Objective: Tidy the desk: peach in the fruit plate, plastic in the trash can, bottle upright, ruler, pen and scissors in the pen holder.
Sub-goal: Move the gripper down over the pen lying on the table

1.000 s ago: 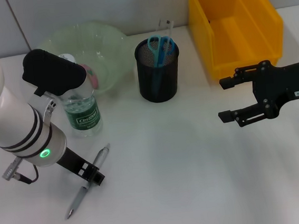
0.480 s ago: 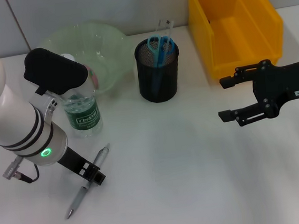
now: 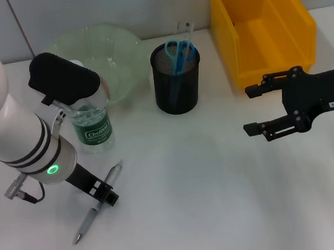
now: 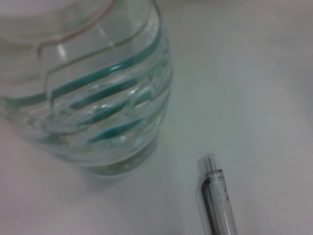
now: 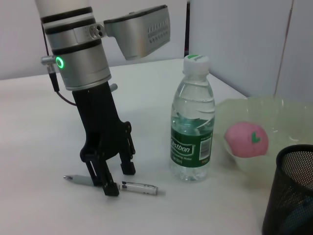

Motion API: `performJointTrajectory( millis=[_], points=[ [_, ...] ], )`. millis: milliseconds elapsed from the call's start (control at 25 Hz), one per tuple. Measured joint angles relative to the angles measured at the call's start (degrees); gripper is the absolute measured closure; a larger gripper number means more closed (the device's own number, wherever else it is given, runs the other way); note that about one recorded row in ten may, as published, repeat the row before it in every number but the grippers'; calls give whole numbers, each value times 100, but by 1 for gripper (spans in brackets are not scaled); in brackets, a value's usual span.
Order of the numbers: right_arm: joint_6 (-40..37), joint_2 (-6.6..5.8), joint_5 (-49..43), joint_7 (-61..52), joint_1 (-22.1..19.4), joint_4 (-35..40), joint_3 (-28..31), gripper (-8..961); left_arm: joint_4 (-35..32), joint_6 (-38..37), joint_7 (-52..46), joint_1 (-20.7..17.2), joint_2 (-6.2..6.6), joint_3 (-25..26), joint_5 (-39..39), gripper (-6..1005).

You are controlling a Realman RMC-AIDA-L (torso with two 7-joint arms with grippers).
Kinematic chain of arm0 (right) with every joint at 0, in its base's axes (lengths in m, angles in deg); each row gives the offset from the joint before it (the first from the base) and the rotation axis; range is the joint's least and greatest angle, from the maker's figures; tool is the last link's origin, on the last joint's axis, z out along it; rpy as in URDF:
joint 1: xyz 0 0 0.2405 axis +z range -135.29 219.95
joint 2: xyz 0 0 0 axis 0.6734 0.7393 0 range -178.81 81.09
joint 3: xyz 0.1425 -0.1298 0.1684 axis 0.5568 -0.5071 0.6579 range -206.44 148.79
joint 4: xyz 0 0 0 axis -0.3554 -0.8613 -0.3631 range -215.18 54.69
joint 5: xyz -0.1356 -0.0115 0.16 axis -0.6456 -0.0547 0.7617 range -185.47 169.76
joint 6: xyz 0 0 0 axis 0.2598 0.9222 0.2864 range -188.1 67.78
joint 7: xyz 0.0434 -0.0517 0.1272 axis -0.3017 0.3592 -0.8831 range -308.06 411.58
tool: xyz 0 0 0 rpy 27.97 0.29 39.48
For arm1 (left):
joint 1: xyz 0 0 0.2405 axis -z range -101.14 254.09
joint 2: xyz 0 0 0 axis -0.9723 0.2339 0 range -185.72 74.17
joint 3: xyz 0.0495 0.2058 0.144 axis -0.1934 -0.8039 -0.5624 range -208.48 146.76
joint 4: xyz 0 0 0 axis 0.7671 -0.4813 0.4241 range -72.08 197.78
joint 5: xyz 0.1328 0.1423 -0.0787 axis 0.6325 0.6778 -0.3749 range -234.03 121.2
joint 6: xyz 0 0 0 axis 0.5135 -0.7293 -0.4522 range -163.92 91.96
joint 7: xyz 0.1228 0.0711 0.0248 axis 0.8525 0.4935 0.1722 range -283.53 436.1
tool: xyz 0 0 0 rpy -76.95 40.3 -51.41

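Observation:
My left gripper stands open low over the table, its fingers straddling the grey pen. The water bottle stands upright just behind it. A pink peach lies in the green fruit plate; in the head view my left wrist hides it. Blue-handled scissors and a clear ruler stick out of the black mesh pen holder. My right gripper hovers open at the right. The plastic is out of view.
A yellow bin serving as trash can stands at the back right, just behind my right arm. My left arm's white forearm leans over the table's left side, close to the bottle and plate.
My left arm has edged slightly right, and its wrist housing now covers the peach in the head view. The right arm has not moved.

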State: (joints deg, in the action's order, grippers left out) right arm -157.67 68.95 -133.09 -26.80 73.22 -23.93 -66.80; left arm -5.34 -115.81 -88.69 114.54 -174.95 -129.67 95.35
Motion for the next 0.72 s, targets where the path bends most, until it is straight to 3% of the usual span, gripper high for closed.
performJointTrajectory(
  millis=[720],
  points=[
    [5,22,0,8,-26,20,0,144,-22,-50,0,2,0,-42,-38,421]
  ],
)
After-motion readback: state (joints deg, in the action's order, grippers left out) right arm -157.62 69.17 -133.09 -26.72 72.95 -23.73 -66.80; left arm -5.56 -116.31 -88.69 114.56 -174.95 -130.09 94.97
